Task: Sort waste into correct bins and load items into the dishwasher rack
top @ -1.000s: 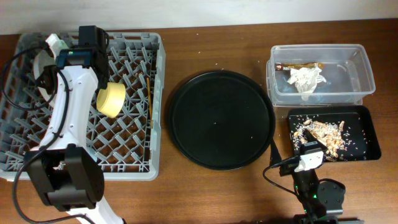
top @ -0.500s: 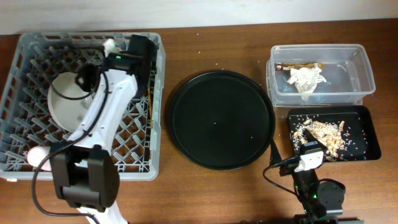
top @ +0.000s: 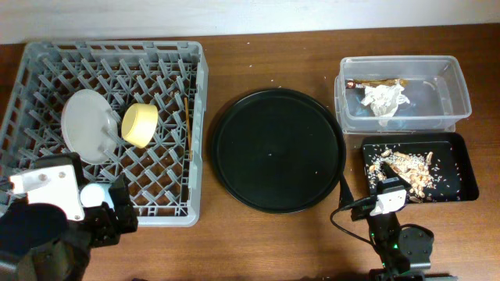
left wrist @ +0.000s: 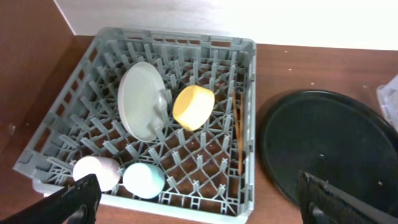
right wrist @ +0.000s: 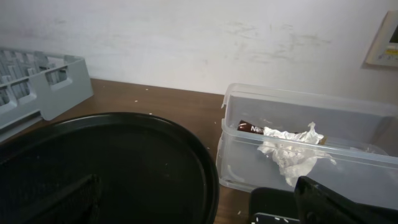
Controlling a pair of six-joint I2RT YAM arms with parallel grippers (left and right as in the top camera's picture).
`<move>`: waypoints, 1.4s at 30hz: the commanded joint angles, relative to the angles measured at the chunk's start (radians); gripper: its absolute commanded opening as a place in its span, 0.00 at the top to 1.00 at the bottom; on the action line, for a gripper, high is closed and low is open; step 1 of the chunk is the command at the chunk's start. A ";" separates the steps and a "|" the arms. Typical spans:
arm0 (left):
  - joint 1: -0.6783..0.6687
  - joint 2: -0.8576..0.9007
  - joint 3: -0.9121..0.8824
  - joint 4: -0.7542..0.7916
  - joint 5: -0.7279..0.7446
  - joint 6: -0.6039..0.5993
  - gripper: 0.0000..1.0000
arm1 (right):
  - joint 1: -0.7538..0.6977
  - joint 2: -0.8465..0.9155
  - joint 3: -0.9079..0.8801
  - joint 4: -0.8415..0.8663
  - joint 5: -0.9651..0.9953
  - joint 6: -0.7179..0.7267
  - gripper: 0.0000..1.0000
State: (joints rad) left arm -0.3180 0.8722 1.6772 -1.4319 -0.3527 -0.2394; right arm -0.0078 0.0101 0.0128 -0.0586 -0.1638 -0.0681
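Observation:
The grey dishwasher rack holds the pale plate on edge and the yellow bowl beside it. The left wrist view shows the pink cup and light-blue cup in the rack's near corner. My left gripper hangs open and empty above the rack's near rim. The clear tub contains the white tissue and brown wrapper. Food scraps lie in the shallow black tray. My right gripper is open and empty, low at the table's front.
A big round black tray lies between the rack and the bins. A thin brown stick lies in the rack along its right side. Crumbs are scattered over the wooden table. My left arm covers the rack's front left corner.
My left arm has drawn back from over the rack to the front left corner, and its jaws have opened. The plate and bowl now show uncovered. The right arm has not moved.

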 commanded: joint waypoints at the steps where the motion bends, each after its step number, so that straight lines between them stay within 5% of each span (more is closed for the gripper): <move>1: 0.099 -0.139 -0.308 0.308 -0.064 -0.002 0.01 | -0.006 -0.007 -0.007 -0.002 -0.009 -0.003 0.02; 4: 0.291 -0.406 -0.832 0.733 0.139 -0.002 0.01 | -0.006 -0.007 -0.007 -0.002 -0.009 -0.003 0.02; 9: 0.308 -0.673 -1.374 1.192 0.175 -0.002 0.01 | -0.006 -0.007 -0.007 -0.002 -0.009 -0.003 0.01; 15: 0.308 -0.867 -1.668 1.362 0.241 -0.002 0.01 | -0.006 -0.007 -0.007 -0.002 -0.009 -0.003 0.02; 42: 0.307 -0.866 -1.668 1.360 0.249 -0.002 0.01 | -0.006 -0.007 -0.007 -0.002 -0.009 -0.003 0.02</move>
State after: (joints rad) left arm -0.0162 0.0139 0.0174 -0.0769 -0.1188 -0.2428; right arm -0.0078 0.0109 0.0128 -0.0586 -0.1642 -0.0677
